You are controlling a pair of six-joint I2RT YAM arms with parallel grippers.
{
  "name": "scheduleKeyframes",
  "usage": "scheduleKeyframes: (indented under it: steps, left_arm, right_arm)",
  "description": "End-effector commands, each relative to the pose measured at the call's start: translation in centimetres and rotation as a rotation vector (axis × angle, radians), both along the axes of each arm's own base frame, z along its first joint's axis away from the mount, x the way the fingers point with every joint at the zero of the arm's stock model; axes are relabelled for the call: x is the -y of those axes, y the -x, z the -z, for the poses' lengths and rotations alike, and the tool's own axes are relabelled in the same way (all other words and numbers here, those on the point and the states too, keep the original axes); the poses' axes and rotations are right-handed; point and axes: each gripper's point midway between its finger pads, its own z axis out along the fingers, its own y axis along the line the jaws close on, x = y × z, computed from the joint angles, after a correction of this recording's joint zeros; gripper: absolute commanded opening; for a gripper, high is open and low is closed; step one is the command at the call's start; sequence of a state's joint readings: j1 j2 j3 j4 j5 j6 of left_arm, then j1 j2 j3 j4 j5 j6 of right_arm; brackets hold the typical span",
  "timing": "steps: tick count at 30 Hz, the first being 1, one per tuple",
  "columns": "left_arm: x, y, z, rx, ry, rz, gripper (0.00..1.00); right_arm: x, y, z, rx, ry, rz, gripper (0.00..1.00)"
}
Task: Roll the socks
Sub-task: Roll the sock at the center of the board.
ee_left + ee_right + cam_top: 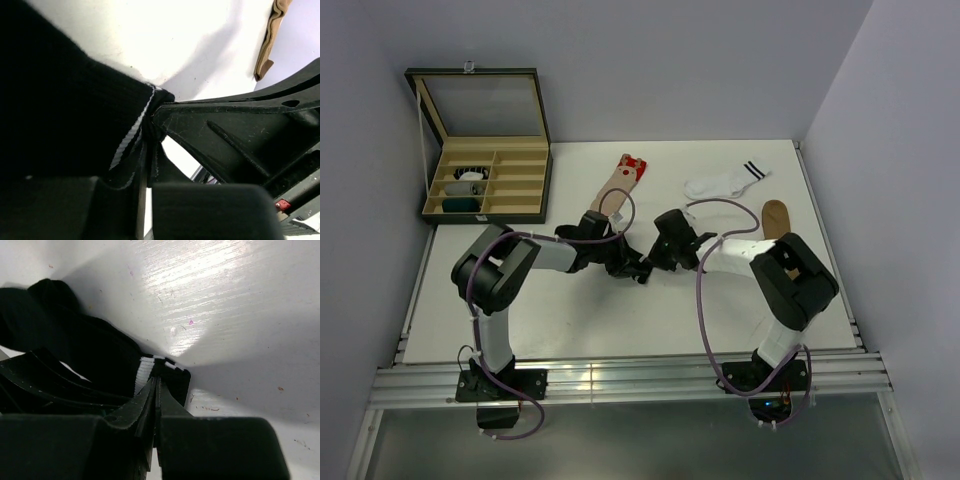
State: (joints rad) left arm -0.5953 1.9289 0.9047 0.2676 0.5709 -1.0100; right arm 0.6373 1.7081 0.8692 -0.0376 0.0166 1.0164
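Black fabric sock (85,345), white-striped cuff, on white counter (225,300), left fingers (162,172) and right fingers (172,402) both pinched shut on it.

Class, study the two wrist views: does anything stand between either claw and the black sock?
Nothing visible does. The left claw and right claw are both shut on the black sock, its fabric pinched between their fingers. The white sock and beige sock lie farther back, apart from it.
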Motion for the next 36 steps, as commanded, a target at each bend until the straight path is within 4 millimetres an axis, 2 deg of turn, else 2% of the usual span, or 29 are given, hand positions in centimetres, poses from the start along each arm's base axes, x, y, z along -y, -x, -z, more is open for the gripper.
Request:
scheduleKeyframes:
  steps: [1,2,10,15,20,26,34,36]
  left_arm:
    - [-0.6,0.1,0.2,0.013,-0.039,-0.003,0.11]
    - [-0.7,0.1,0.1,0.020,-0.045,-0.003,0.16]
    - [-2.3,-0.4,-1.6,0.105,-0.134,-0.052,0.36]
    - [-2.8,-0.6,-2.7,0.192,-0.186,-0.072,0.39]
    - [-1.8,-0.2,-2.9,0.274,-0.242,-0.023,0.40]
    - [-1.8,-0.1,-2.1,0.367,-0.390,0.007,0.41]
    - [-0.5,0.6,-2.4,0.432,-0.455,0.057,0.40]
    - [-0.4,0.1,-2.3,0.456,-0.489,0.050,0.40]
  right_arm:
    - [0.3,0.3,1.5,-0.039,0.046,0.005,0.07]
    - [0.5,0.4,1.7,-0.049,0.053,0.007,0.07]
    - [0.5,0.7,2.1,-0.077,0.070,0.002,0.06]
    - [0.2,0.6,2.0,-0.082,0.062,-0.006,0.06]
    - [0.0,0.6,2.0,-0.086,0.058,-0.008,0.06]
    - [0.0,0.6,2.0,-0.086,0.056,-0.015,0.06]
    - [-0.1,0.5,2.0,-0.087,0.055,-0.016,0.06]
    - [-0.1,0.5,2.0,-0.086,0.056,-0.015,0.06]
